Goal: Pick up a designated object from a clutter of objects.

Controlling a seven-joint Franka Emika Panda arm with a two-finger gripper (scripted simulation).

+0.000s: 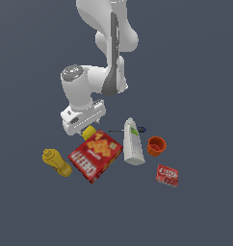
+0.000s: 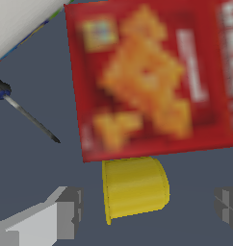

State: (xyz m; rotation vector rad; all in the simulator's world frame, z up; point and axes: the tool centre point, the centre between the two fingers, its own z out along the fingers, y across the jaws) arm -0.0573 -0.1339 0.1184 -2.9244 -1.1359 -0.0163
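Arm [image 1: 106,53], white with grey joints, reaches down from the top of the exterior view and ends low over the clutter. Red cracker box [image 1: 95,155] lies flat, printed face up, the largest item on the floor. White bottle [image 1: 133,142] lies on its side just beside the box, toward the exterior view's right. Yellow mustard bottle [image 1: 57,162] lies on its side near the box, toward the exterior view's left. Orange cup [image 1: 156,145] sits near the white bottle, farther toward the exterior view's right. Small red box [image 1: 167,175] lies apart from the rest, on that same side. Small yellow can [image 2: 134,188] lies on its side close against one edge of the cracker box; whether they touch cannot be told. Thin dark tool [image 2: 27,115], with a metal shaft and dark handle, lies on the floor near the box and the white bottle. Gripper [image 2: 147,204] is spread wide, fingers [image 2: 60,214] on either side of the can with clear gaps, nothing held.
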